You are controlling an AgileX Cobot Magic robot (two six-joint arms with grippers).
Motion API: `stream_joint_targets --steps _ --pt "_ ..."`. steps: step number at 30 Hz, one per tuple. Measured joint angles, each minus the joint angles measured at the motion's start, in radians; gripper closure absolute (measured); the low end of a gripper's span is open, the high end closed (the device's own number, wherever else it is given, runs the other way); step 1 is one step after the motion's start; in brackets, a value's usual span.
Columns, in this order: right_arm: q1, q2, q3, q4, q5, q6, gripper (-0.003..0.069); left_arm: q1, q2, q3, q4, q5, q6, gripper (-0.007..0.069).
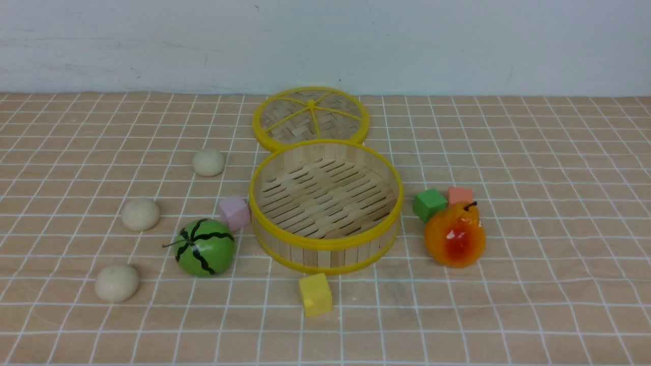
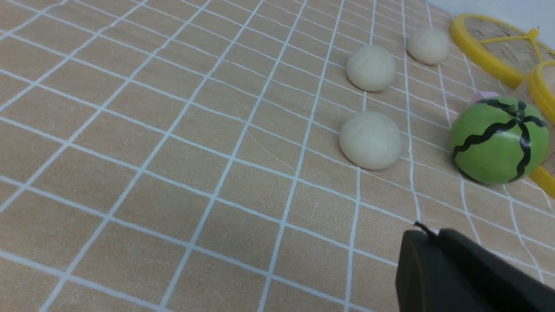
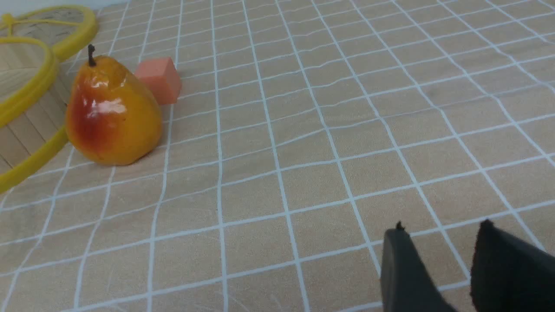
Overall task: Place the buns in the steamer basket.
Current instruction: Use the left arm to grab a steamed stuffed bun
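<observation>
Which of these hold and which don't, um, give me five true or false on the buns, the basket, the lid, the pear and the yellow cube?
1. All three buns lie outside the steamer basket. True.
2. The woven lid covers the steamer basket. False: it lies behind the basket, whose slatted floor is in plain sight.
3. The pear is on the robot's right of the steamer basket. True.
4. The yellow cube sits inside the basket. False: it is on the table in front of it.
5. The buns are on the robot's right of the basket. False: they are on its left.
</observation>
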Motion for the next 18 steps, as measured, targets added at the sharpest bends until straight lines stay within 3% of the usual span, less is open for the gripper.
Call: stream_joint_targets --steps 18 --pt "0.0 0.0 0.0 0.0 0.0 0.0 0.0418 0.0 0.0 0.0 0.0 0.0 0.0 0.0586"
